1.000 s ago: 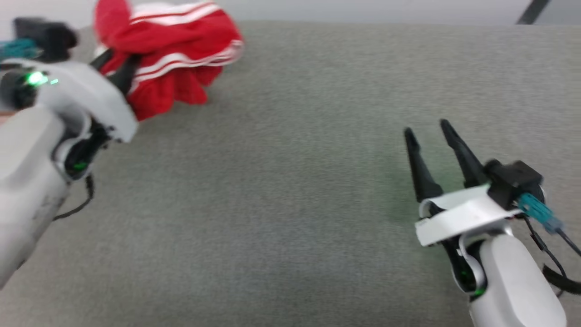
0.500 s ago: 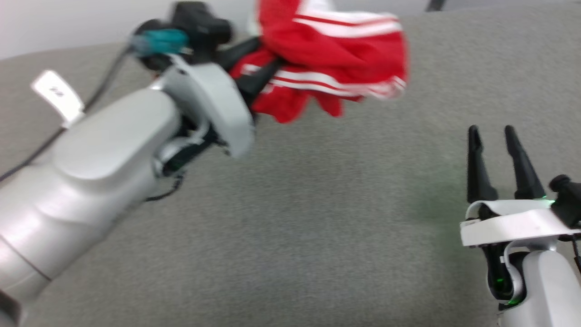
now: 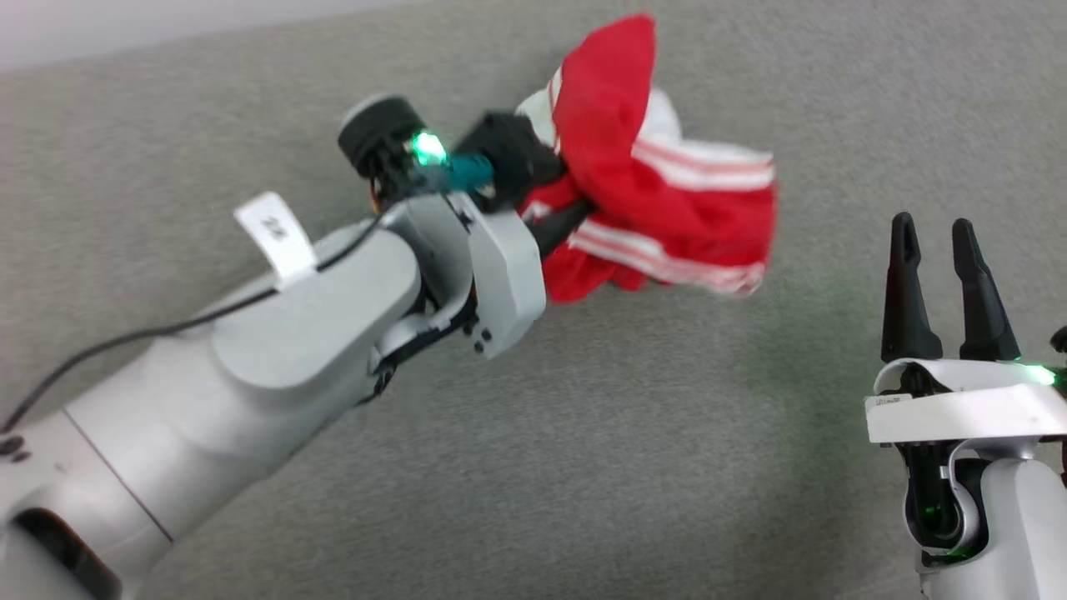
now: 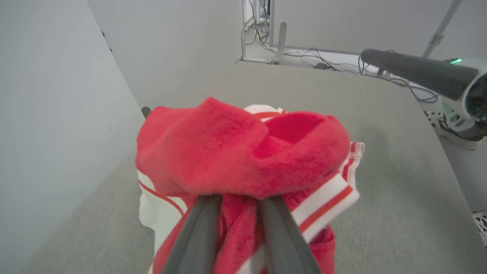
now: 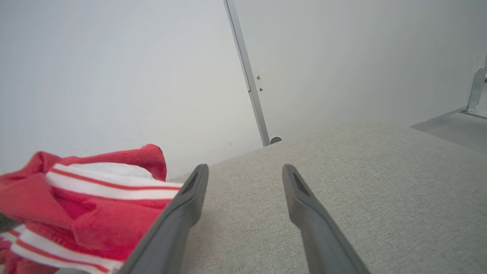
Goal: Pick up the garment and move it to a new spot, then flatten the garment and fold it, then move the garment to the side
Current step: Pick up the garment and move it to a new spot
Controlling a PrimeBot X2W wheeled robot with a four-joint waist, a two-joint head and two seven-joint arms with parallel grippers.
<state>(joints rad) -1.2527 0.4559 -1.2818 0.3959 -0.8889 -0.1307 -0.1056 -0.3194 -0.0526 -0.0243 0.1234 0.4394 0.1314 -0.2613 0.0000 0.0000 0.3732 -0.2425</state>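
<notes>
Step judged: carrying to a new spot; the next move called for lowering and spreading flat. Head view: left gripper held the bunched garment, apparently lifted off the grey surface; right gripper stood apart, jaws open and empty. Left wrist view: both fingers clamped red cloth, a grip plainly visible. Right wrist view: garment hung left of the open fingers.

A test lab is suggested: a grey cloth-covered worktop is boxed in by plain white panels, with loose cables seen trailing beyond its edge.
</notes>
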